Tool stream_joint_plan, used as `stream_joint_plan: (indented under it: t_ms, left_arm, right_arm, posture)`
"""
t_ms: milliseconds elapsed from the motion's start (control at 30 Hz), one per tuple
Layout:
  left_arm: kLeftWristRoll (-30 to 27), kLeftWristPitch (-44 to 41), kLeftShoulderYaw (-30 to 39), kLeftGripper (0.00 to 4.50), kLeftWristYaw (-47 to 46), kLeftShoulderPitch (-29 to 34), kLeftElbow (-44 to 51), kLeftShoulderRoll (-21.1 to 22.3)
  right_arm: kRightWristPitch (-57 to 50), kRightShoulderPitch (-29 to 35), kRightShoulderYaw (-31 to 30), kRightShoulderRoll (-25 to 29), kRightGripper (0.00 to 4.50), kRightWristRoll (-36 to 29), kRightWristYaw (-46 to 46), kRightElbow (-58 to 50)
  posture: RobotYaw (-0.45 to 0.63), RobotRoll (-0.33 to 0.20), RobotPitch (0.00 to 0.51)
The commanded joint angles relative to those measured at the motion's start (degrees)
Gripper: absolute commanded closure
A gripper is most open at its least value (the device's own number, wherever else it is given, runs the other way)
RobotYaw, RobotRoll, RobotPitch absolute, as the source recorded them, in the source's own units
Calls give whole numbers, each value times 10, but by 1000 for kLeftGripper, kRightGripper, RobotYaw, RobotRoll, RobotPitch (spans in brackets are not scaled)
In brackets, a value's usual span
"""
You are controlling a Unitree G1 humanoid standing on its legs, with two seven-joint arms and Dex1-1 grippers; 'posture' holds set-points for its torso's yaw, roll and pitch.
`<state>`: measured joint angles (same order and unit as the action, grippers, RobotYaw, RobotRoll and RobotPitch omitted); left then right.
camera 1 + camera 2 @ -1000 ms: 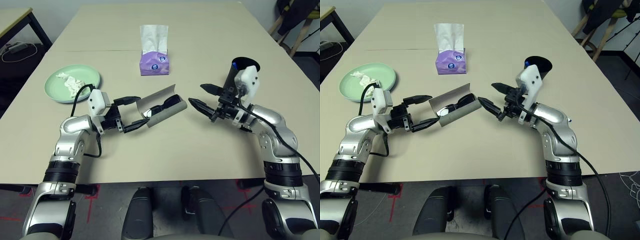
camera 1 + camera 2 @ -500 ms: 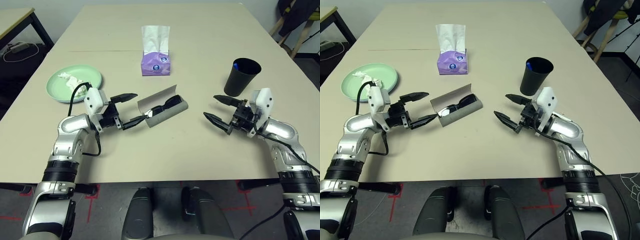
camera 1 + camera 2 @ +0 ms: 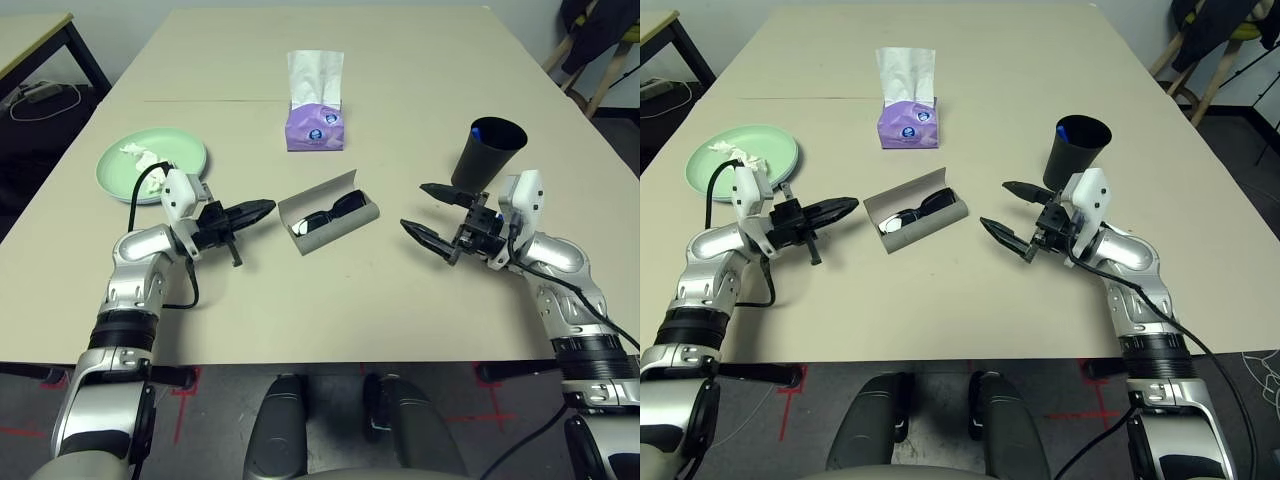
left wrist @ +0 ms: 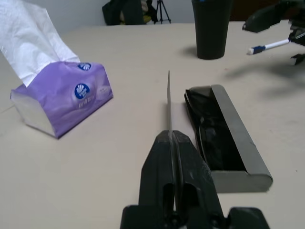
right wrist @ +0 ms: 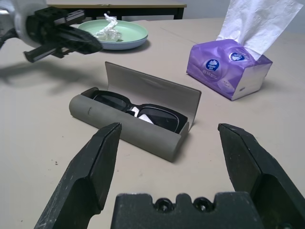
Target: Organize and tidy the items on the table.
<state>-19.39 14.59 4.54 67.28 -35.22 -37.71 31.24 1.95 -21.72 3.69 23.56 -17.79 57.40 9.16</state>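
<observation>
The glasses case [image 3: 328, 215] is lying open mid-counter [image 3: 300, 300], sunglasses [image 5: 138, 110] inside, bare counter ringing it. Left of it, the left hand [image 3: 262, 210] is hanging clenched, grasping nothing; right of it, the right hand [image 3: 428, 210] is hovering spread wide, empty. Behind the case, the tissue box [image 3: 314, 127] is showing a round blue logo, unreadable.

No readable text is showing anywhere; the tissue box [image 5: 229, 68] is carrying round blue logos (lettering too small to read).
</observation>
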Motion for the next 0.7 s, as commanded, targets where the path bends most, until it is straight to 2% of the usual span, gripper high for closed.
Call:
stream_joint_plan:
  t_ms: [33,100,233,433,700]
  left_arm:
    - [21,2,11,4466,-41,-27,-51,-4]
    - [37,-23,8,4466,-82,-42,-76,-4]
    - [53,-50,-8,4466,-96,-46,-75,-19]
    - [70,-56,-49,4466,-52,-26,-35,-39]
    - [36,-103,-64,4466,2,8,74,-59]
  right_arm:
    - [-1,11,-4,3,0,-6,-7,-10]
    - [-4,15,-4,5,0,-8,-10,-18]
    - [-8,20,-4,8,0,-10,-19,-26]
    - [-7,20,-1,15,0,-11,-23,-21]
    - [-8,31,2,18,0,-14,-29,-9]
  posture:
    - [119,0,153]
    - [115,0,154]
    - [104,0,152]
    - [95,0,151]
    - [95,0,153]
